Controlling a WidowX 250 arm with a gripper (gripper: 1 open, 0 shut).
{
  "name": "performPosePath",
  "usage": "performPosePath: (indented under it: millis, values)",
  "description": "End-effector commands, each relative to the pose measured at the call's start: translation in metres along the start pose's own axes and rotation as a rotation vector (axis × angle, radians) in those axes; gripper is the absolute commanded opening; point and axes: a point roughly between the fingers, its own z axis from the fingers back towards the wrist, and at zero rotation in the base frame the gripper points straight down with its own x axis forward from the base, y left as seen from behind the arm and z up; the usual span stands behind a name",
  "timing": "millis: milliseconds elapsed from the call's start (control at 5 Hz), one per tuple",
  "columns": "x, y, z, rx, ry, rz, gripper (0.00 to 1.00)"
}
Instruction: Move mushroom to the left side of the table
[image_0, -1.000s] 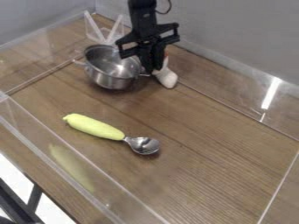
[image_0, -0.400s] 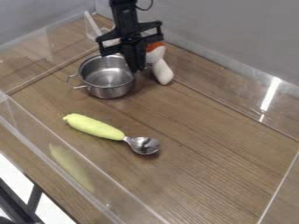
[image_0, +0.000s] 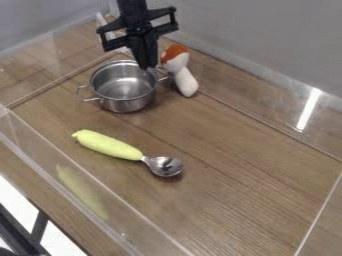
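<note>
From the one camera view I have, the black gripper (image_0: 140, 55) hangs over the far end of the brown wood-grain table (image_0: 227, 160), pointing almost straight down, its dark arm rising out of the top of the frame. The fingers look pressed together with nothing between them; they are small and dark against the pot, so I'd call that likely rather than certain.

The small toy mushroom with the orange-brown cap and cream-white stem (image_0: 182, 73) lies on the tabletop at about four o'clock from the fingertips, just beside them but, as far as I can judge, not touched. It is tipped over, its long axis running roughly from eleven o'clock at the cap to five o'clock at the stem.

At about seven o'clock from the gripper sits the round steel pot (image_0: 124, 88), just beside the mushroom. The metal spoon with the yellow handle (image_0: 127, 153) lies well apart, toward the near edge.

My read: the mushroom is not held, so before any carry to the left side I'd need to part the fingers and come down over it again.
</note>
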Motion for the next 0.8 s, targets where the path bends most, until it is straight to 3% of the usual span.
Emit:
performPosePath:
  millis: [0, 200, 400, 600]
  values:
    - [0.017, -0.010, 0.034, -0.061, -0.084, 0.070, 0.00]
    - [0.028, -0.025, 0.033, -0.070, -0.092, 0.144, 1.00]
    - [0.037, -0.038, 0.030, -0.077, -0.103, 0.187, 1.00]
    - [0.037, -0.051, 0.020, -0.076, -0.113, 0.204, 1.00]
